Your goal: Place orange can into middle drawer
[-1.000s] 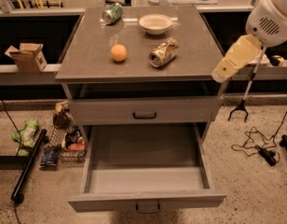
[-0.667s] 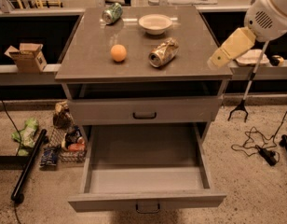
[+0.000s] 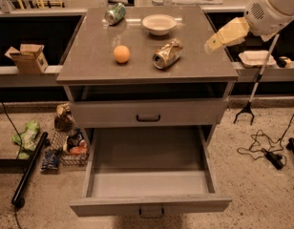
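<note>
The orange can (image 3: pixel 167 53) lies on its side, dented, on the grey cabinet top (image 3: pixel 89 56), right of centre. The middle drawer (image 3: pixel 149 180) is pulled wide open below, its grey inside bare. My gripper (image 3: pixel 210 45) is at the end of the white arm at the upper right, over the top's right edge. It is to the right of the can and apart from it.
On the top are an orange ball (image 3: pixel 121 54), a white bowl (image 3: pixel 159 24) and a green can (image 3: pixel 115 13) on its side. The shallower drawer (image 3: pixel 148 112) above is shut. Snack bags and a black pole lie on the floor at left, cables at right.
My arm and gripper have moved back and leftward, from beside the cabinet's right edge to above the top, closer to the orange can. The objects have not moved.
</note>
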Available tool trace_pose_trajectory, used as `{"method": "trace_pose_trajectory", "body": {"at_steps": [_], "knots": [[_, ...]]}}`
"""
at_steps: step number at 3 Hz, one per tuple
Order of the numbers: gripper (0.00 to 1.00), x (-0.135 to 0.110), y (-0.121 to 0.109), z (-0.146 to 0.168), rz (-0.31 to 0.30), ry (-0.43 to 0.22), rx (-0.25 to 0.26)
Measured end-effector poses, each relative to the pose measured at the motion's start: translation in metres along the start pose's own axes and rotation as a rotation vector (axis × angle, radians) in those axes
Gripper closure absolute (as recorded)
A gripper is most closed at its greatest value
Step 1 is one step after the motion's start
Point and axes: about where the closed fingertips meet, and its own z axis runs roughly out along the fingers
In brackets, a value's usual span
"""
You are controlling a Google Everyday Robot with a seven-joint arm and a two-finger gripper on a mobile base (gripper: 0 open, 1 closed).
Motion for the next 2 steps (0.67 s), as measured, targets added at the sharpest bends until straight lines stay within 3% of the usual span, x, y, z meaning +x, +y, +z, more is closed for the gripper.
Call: {"method": "trace_pose_trajectory", "body": {"at_steps": [1, 2], "knots": [[0.00, -0.0122, -0.0029, 0.0212, 0.081, 0.007, -0.032], [0.00, -0.0122, -0.0029, 0.0212, 0.081, 0.007, -0.032]]}}
